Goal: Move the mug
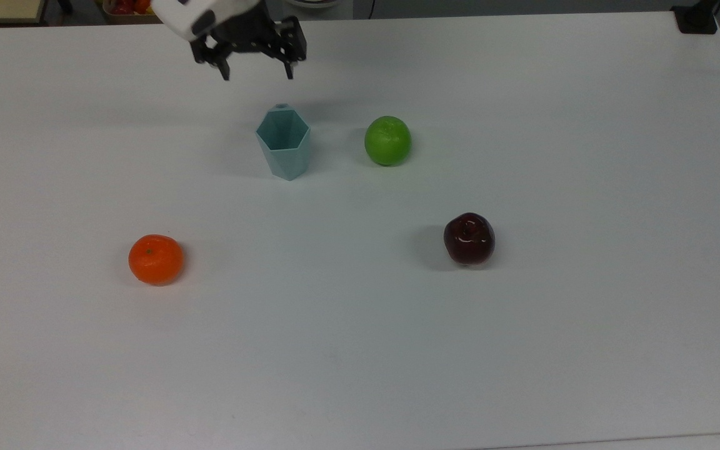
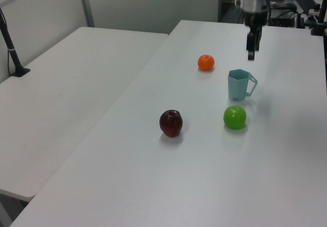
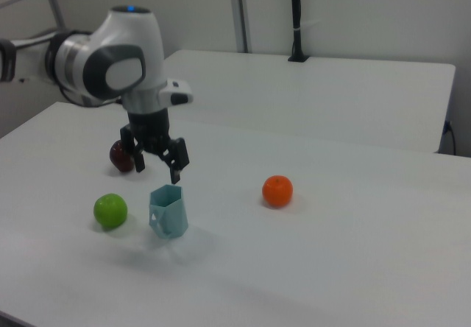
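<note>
The mug stood upright on the white table, the green apple just beside it on the top view's right. The gripper hung above it, fingers spread wide, holding nothing. The orange and what looked like a dark red apple sat well apart.

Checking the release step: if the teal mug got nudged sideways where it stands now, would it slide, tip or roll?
The mug stands upright and tapers to a narrow base, so a high push would probably tip it. It looks like thin plastic, likely light and easy to slide. Once down, its faceted sides and handle should stop it rolling far. The open claw hangs above it.
</note>
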You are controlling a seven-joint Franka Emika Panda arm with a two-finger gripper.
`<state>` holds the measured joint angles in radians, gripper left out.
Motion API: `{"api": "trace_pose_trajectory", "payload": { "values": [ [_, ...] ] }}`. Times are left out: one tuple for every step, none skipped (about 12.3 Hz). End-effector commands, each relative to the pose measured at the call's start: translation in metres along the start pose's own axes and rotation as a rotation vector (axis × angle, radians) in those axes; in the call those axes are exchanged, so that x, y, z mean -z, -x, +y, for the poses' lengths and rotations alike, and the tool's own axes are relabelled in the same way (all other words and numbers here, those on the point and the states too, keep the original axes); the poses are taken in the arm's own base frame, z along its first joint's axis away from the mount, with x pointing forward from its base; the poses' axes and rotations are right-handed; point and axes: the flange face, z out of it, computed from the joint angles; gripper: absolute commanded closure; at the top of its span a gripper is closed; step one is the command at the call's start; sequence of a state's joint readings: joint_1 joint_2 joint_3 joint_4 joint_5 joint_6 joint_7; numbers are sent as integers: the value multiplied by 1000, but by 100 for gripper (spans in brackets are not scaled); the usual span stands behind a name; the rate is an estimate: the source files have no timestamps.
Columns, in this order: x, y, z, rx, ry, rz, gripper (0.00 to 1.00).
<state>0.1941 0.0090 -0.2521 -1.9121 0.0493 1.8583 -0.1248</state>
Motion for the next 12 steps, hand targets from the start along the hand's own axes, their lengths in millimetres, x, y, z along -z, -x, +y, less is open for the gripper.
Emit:
{"api": "trace_pose_trajectory", "payload": {
  "values": [
    [50, 1, 24, -49, 11, -20, 0],
    [65, 4, 31, -66, 11, -21, 0],
    [77, 7, 40, -85, 9, -21, 0],
    [87, 10, 45, -95, 9, -12, 0],
    [92, 11, 50, -103, 9, -1, 0],
    [104, 13, 62, -124, 12, 21, 0],
    [107, 15, 69, -131, 11, 28, 0],
    [109, 16, 70, -136, 9, 32, 0],
    [110, 15, 71, -145, 10, 33, 0],
    [110, 16, 71, -145, 9, 33, 0],
    [110, 16, 71, -147, 8, 32, 0],
    [110, 15, 70, -145, 8, 34, 0]
  ]
}}
